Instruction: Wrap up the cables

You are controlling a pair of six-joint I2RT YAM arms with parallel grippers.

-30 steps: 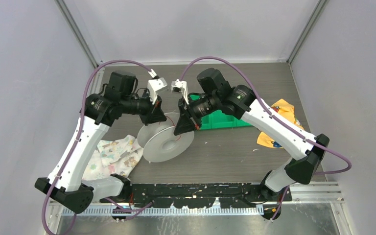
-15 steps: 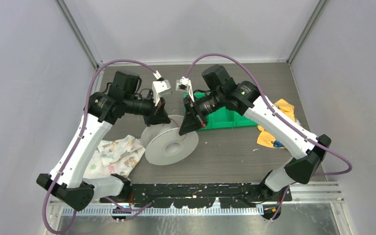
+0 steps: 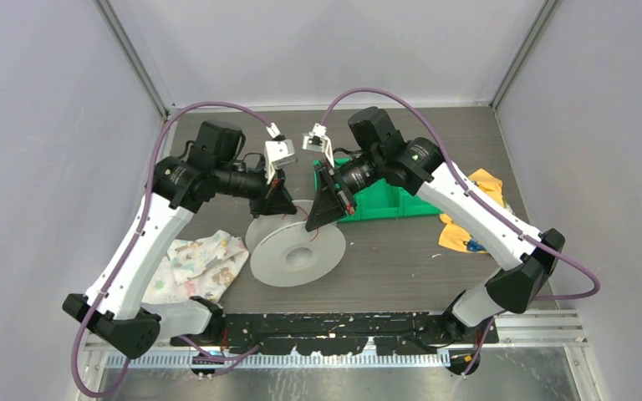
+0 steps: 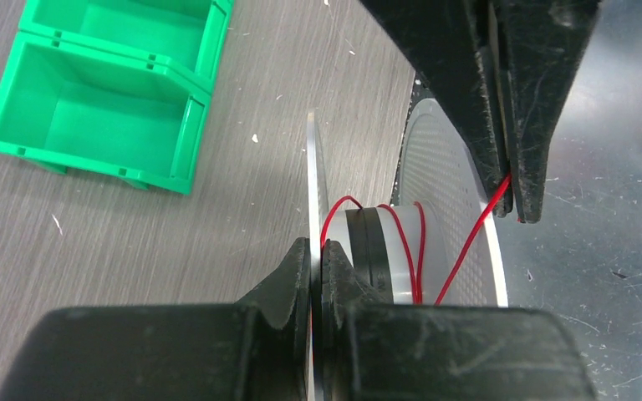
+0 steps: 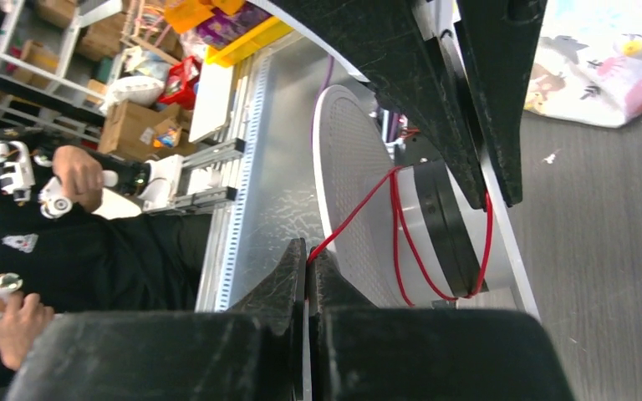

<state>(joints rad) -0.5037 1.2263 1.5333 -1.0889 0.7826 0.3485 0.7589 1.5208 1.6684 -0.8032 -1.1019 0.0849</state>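
Over the grey desk [image 3: 401, 251], left fingers [image 4: 284, 284] are closed on the white spool [image 3: 297, 255] flange; right fingers [image 5: 284, 276] pinch the red cable [image 4: 466, 252].

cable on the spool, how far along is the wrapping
Done: a few red cable turns sit on the spool hub. In hand: left gripper clamps a flange, right gripper pinches the taut strand. Left: winding that strand on; remaining length isn't visible.

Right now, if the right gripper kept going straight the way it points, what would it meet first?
Probably the spool. The right gripper, shut on the red wire, points down at the inner face of the spool's lower disc. Depth is hard to judge, but nothing else seems to lie between them.
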